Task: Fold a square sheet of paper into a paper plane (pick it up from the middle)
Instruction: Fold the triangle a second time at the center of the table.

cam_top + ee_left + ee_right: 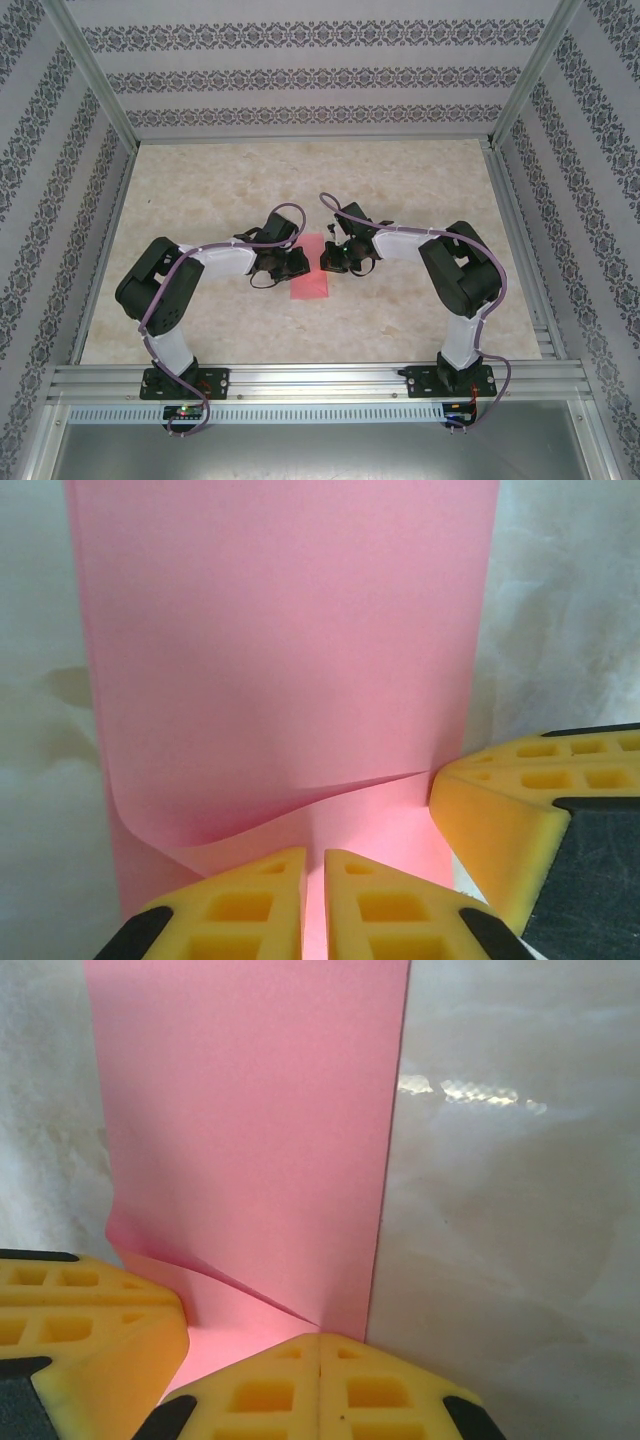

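1. Marble-look table [400, 190]: the square sheet of paper [311, 272] looks folded to a strip, long axis running front-to-back.
2. Left gripper [314, 865] at the sheet's left edge: slim gap between jaws, grip unclear.
3. Right gripper [319, 1345] at the sheet's right edge: jaws pressed together. Both equally near.

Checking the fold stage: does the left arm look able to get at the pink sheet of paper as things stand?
Probably yes: the left gripper sits at the near edge of the pink sheet of paper, fingers almost closed there. The right gripper pinches the sheet beside it, not across its path.
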Robot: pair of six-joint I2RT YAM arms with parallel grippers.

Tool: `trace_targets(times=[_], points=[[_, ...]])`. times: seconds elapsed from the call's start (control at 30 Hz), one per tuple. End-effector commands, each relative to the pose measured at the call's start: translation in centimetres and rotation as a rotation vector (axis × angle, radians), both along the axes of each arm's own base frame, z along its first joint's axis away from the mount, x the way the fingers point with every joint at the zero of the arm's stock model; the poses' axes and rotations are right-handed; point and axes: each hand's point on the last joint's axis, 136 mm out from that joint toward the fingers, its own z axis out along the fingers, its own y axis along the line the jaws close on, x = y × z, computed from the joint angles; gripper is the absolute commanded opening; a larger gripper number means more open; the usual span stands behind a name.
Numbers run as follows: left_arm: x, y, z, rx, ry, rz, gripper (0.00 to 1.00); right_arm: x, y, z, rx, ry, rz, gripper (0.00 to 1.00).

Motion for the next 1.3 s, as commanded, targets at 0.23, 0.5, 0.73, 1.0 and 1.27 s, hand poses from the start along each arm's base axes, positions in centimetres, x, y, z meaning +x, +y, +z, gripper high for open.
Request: trace_targets(times=[0.23,0.5,0.73,1.0,1.27], points=[[-0.8,2.0,-2.3,0.069,0.055,0.047,0.12,0.3,0.6,1.5,0.001,-0.038,0.02,0.04],[-1.3,2.2,-3.6,0.076,0.102,0.08,0.09,-2.0,0.4,5.3,-0.01,-0.132,0.05,0.06],[-1.5,2.5,-3.8,0.085,0.11,0.097,0.09,-5.7,1.0,4.1,-0.111,-0.114,0.127,0.06],[-1.7,2.6,-4.0,0.084,0.119,0.107,0.09,-6.3,1.9,2.2,-0.142,-0.071,0.142,0.05],[-1.7,2.6,-4.0,0.082,0.122,0.108,0.09,-6.2,1.8,1.0,-0.199,-0.057,0.149,0.05]])
